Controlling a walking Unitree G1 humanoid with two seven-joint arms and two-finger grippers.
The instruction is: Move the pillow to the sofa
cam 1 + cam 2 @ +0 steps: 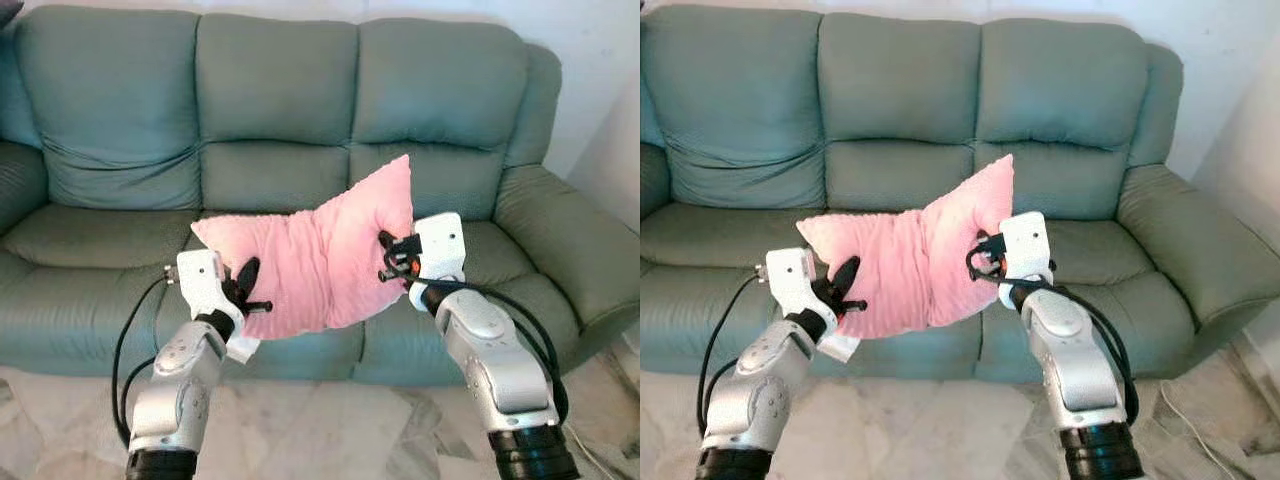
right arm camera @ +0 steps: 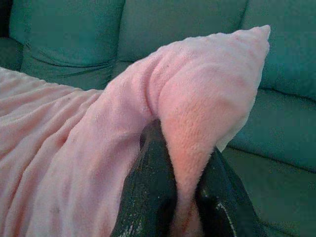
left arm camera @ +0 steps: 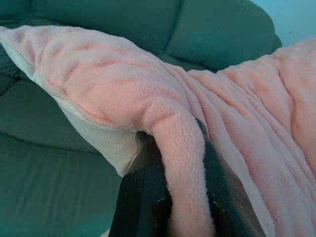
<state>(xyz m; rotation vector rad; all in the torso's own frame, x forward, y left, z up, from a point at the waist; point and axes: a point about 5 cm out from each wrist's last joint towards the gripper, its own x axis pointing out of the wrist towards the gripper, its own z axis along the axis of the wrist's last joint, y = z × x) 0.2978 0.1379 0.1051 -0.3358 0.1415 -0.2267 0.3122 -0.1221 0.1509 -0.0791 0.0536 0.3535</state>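
a home living room: a green three-seat sofa [image 1: 280, 150] with padded arms and plump back cushions stands against a plain pale wall [image 1: 600, 60], on a floor [image 1: 330, 430] of veined marble-look tiles.

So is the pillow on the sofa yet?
No. The pillow is held up in front of the sofa, pinched by the left gripper and right gripper.

A green three-seat sofa [image 1: 280, 130] against a pale wall [image 1: 590, 60].

It has plump back cushions, rolled armrests and creased seat cushions. Below it lies a marbled light tile floor [image 1: 330, 430]; a thin white cable [image 1: 1195, 435] trails across the tiles at the right.
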